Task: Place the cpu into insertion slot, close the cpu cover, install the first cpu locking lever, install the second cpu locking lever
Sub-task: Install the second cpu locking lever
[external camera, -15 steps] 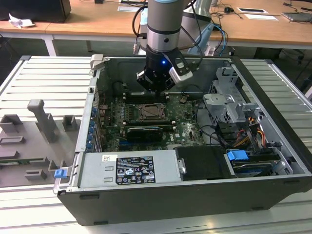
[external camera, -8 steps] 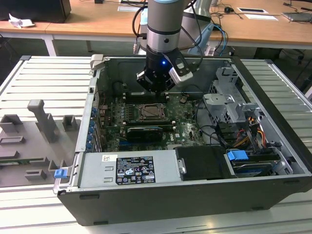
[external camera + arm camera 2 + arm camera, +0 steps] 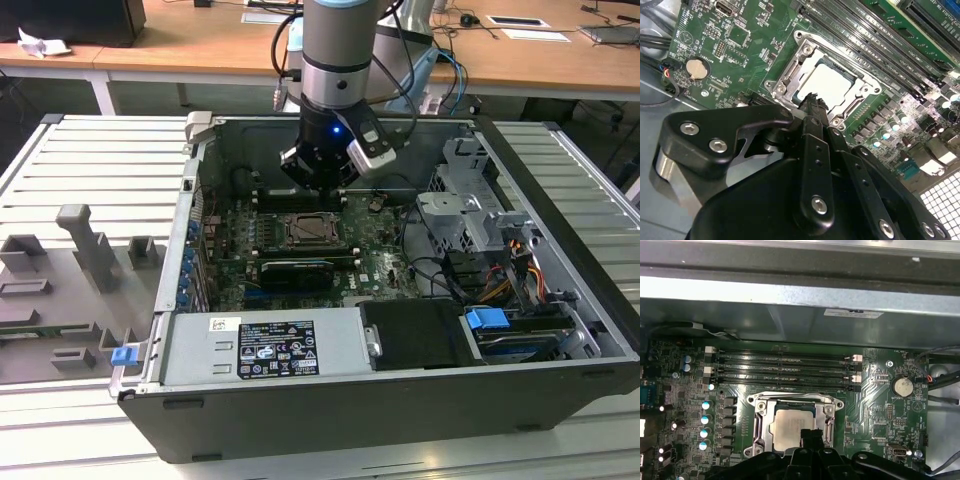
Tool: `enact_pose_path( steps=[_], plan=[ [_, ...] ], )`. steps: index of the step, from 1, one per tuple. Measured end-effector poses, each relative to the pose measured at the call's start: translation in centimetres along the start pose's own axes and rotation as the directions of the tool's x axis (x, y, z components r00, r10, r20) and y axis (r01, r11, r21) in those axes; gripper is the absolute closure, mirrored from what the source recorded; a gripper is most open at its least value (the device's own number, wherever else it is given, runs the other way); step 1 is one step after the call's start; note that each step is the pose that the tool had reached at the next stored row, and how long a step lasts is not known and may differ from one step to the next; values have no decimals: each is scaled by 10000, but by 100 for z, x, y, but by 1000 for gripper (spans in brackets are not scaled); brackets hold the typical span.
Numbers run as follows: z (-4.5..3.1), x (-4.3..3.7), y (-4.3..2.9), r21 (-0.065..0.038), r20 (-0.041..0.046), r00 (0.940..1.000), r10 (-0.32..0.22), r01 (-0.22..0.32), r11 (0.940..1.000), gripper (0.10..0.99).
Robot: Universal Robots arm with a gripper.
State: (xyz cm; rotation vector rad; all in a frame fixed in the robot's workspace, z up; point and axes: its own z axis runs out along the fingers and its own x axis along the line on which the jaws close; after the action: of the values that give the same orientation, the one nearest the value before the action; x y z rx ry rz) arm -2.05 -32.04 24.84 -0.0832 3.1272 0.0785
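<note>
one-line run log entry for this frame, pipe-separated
cpu seated in insertion slot | cpu cover down around it | gripper shut, empty, tips above the socket

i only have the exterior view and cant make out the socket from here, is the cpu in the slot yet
observer: yes. In both wrist views the cpu lies flat in the insertion slot.
operator: cover up or down
observer: down. The cpu cover lies flat over the socket, and its window frames the chip.
operator: where's the gripper exactly
observer: the gripper has its fingertips together in the air above the socket and the cpu, with nothing between them.
</note>
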Motion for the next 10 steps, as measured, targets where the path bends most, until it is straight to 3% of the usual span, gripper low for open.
enact_pose_path(
  steps=[8,10],
  plan=[
    [-57,0,-21,-4,-7,10000,3,-3,10000,980],
    [-59,4,-73,-2,-10,10000,6,-6,10000,980]
  ],
)
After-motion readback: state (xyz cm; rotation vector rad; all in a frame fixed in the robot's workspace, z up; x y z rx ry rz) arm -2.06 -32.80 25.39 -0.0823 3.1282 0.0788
